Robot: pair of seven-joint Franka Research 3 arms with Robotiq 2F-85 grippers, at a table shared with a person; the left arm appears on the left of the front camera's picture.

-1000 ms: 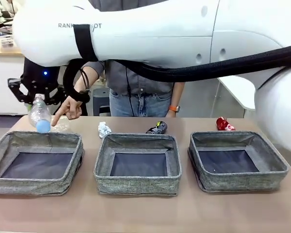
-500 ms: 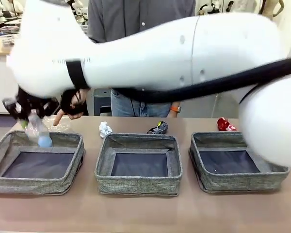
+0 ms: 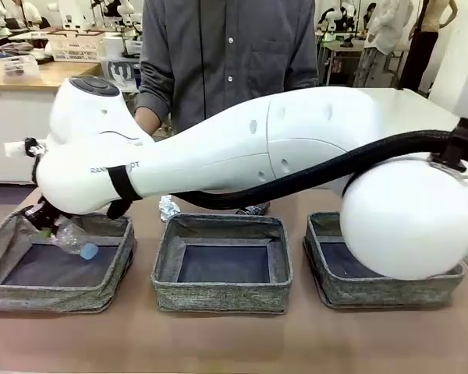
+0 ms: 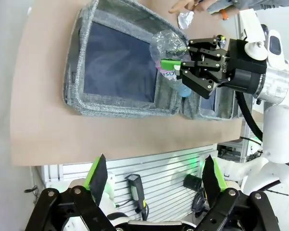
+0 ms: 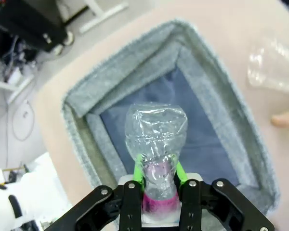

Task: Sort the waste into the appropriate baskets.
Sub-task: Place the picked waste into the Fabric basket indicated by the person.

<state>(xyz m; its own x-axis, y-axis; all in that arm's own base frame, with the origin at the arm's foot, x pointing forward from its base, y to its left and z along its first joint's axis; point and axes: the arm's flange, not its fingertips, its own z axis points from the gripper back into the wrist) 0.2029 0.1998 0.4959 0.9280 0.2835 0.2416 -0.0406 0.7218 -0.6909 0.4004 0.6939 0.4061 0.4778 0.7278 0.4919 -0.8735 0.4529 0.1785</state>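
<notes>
While the right end effector (image 5: 156, 168) clamps the clear plastic bottle (image 5: 155, 127) near its pink label, we hold the bottle over the opening of the left basket (image 3: 62, 300), cap end tilted down. We judge the step in hand to be the release. The next move calls for parting the jaws so the bottle drops inside the rim. The left end effector (image 4: 154, 175) hangs open and empty, well above the table (image 4: 43, 96).

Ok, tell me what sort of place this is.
Probably a robotics lab or test workshop: a white robot arm reaches over a table with three grey fabric baskets, and a wooden workbench holding boxes stands behind.
</notes>
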